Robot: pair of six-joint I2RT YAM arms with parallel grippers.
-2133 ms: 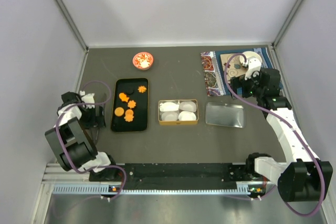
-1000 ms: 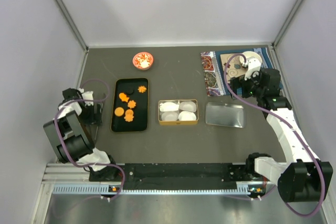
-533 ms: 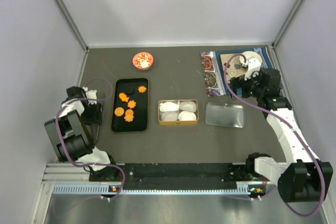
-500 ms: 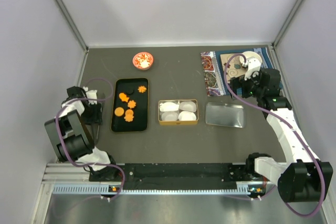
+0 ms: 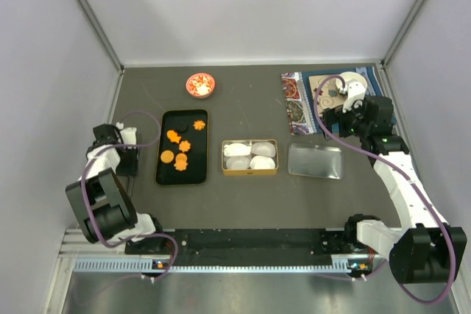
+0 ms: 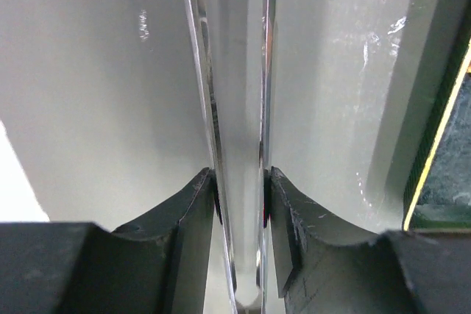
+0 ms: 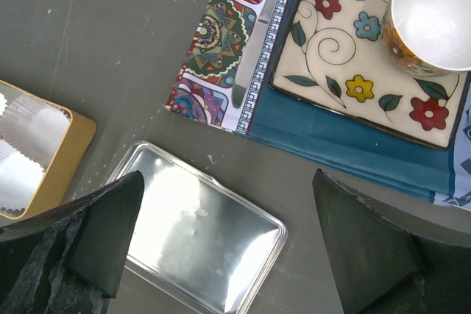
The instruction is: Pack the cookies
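Re-posed beside the black tray (image 5: 163, 175); packed nothing yet.
Shifted only elbow and wrist on the left, at 9 o'clock of the tray: likely set-up, no progress. Got left gripper (image 6: 239, 179) clamped on a thin shiny tool (image 6: 228, 71), probably tongs. Left right gripper (image 7: 227, 182) spread wide over the placemat's front edge, unmoved. Found cookies (image 5: 180, 146) flat on the tray, strung from 1 to 7 o'clock.
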